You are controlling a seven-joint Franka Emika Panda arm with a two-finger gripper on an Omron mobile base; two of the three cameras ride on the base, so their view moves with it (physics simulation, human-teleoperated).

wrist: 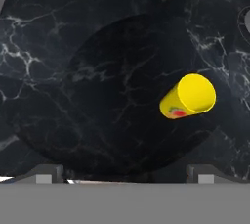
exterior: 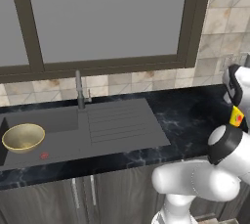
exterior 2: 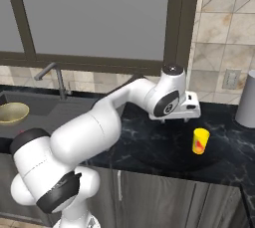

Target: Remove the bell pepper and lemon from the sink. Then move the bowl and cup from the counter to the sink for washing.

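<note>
The small yellow cup (exterior 2: 200,141) with a red tint low down stands upright on the black counter (exterior 2: 149,147). My gripper (exterior 2: 191,116) hovers just above it, a little to its left, open and empty. In the hand view the cup (wrist: 190,98) lies ahead and right of centre, in line with the right fingertip. The golden bowl (exterior: 23,137) sits inside the dark grey sink (exterior: 122,130), at the basin's left end, near the reddish drain spot (exterior: 44,155). The bell pepper and lemon are out of view.
A tall grey cylinder (exterior 2: 247,100) stands on the counter against the tiled wall, right of the cup. The thin faucet (exterior: 79,91) rises behind the basin beside the ribbed drainboard (exterior: 117,123). A window spans the wall above.
</note>
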